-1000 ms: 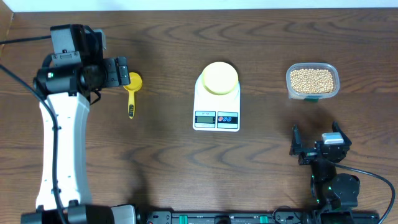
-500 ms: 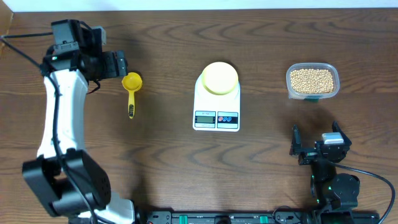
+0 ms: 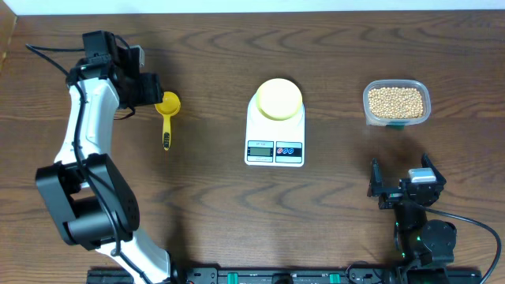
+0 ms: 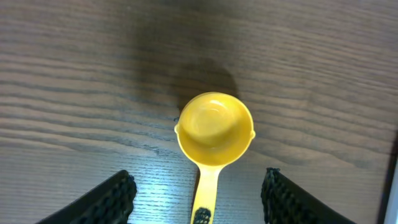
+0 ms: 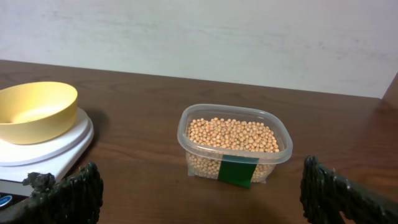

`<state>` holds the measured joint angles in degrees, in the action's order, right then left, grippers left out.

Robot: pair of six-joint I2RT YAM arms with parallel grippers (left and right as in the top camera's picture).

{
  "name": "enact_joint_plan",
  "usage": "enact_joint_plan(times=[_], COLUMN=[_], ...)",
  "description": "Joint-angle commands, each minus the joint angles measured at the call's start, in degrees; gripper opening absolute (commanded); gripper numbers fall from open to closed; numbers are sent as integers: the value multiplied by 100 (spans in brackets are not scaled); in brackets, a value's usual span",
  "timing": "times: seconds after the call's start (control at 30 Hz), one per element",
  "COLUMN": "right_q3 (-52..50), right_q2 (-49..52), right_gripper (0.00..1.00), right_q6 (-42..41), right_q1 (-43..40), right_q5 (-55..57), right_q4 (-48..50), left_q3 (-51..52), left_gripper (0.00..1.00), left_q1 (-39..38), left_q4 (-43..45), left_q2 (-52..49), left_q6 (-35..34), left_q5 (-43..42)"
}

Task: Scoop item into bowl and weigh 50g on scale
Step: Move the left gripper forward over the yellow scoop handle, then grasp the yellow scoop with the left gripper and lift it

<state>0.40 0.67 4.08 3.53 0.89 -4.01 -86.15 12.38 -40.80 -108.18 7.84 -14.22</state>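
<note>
The tan beans (image 3: 395, 101) fill a clear plastic tub at the far right; they also show in the right wrist view (image 5: 232, 134). The empty pale yellow bowl (image 3: 279, 99) sits on the white scale (image 3: 274, 150), and both show at the left of the right wrist view, the bowl (image 5: 34, 111) on the scale (image 5: 56, 149). A bright yellow scoop (image 3: 166, 110) lies at the far left. My left gripper (image 3: 150, 87) is open over it, with its fingers (image 4: 198, 186) on either side of the scoop's handle (image 4: 205, 186), not touching it. My right gripper (image 3: 401, 175) is open and empty at the front right, and in the right wrist view its fingers (image 5: 199, 186) face the tub.
The clear tub (image 5: 234, 163) has a green label on its near side. The scoop's cup (image 4: 215, 127) is empty. The table's far edge meets a pale wall (image 5: 199, 31). Bare wood lies between the scoop, the scale and the tub.
My left arm has swung round and its gripper has come down well toward the scoop. The scoop, bowl, scale, tub and right arm have not moved.
</note>
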Motion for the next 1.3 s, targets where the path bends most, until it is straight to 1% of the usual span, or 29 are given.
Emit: enact_joint_plan(times=[0.0,0.13,0.2,0.4,0.43,0.63,0.97,1.17,1.23,1.27], right_q3=[-9,-9,-9,-9,-9,-9,-9,-9,-9,-9], right_q2=[-37,-37,-37,-37,-37,-37,-37,-37,-37,-37], right_gripper=[99,99,99,99,99,99,99,99,99,99], right_q6=[72,72,72,72,70,72,72,72,72,72], right_q1=[22,22,22,22,22,22,22,22,22,22], right_q5=[-15,-17,-17,-17,-17,-17,-15,-17,-17,-17], right_q4=[-13,-13,-13,-13,-13,-13,-13,-13,-13,-13], left_q3=[-118,-118,-118,-118,-114,-98,-96,-96,-96,-96], left_gripper=[62,60,54,53,49,49,49,43,39,34], left_q1=[20,20,20,20,20,15,-7,-31,-31,-31], left_q4=[26,184,321,616,621,623,793,813,817,820], left_q2=[-262,-557,-695,-918,-957,-1244,-1333,-1510,-1545,-1565], left_q6=[74,70,68,70,68,68,28,26,28,26], left_q5=[79,236,354,350,348,326,289,286,286,286])
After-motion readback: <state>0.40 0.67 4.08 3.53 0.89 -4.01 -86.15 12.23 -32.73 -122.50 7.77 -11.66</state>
